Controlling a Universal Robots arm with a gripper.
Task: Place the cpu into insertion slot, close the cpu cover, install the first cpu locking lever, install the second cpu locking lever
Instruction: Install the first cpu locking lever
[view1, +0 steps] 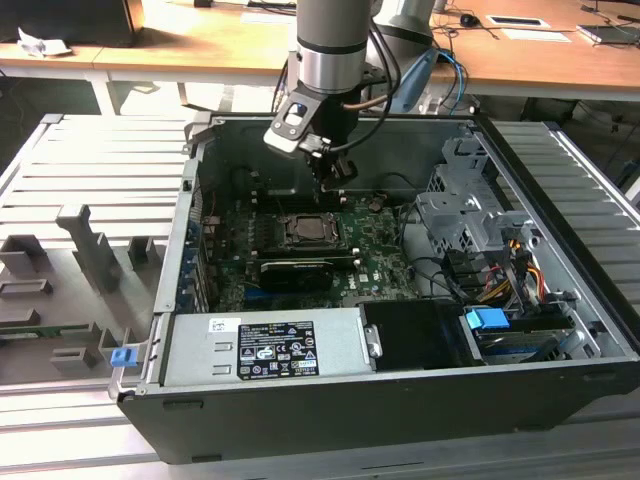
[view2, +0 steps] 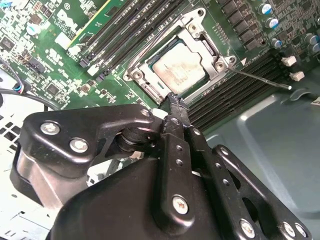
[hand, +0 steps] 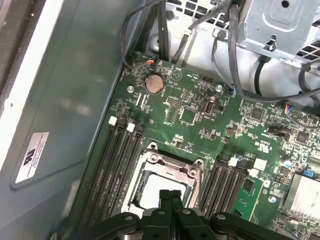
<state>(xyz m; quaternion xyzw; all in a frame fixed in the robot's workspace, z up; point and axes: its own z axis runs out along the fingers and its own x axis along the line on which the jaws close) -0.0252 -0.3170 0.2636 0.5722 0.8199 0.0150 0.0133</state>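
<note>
Slatted tabletop (view1: 90, 160), open computer case (view1: 400, 400): the cpu (view2: 179, 67) lies under the lowered cpu cover (view2: 195, 27), with the empty end effector (view2: 174, 100) pinched shut just above. The thin locking lever (view2: 260, 78) seems the step in hand, needing precise hooking.

Looks like a robotics lab or workshop tbh: opened PC tower (view1: 400, 400) on a slatted aluminium tabletop (view1: 90, 170), grey jigs (view1: 85, 245), wooden desks (view1: 200, 45) behind.

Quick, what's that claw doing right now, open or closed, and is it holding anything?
Gripper: closed, nothing visible in its grasp, tips by the edge of the cpu cover.
</note>
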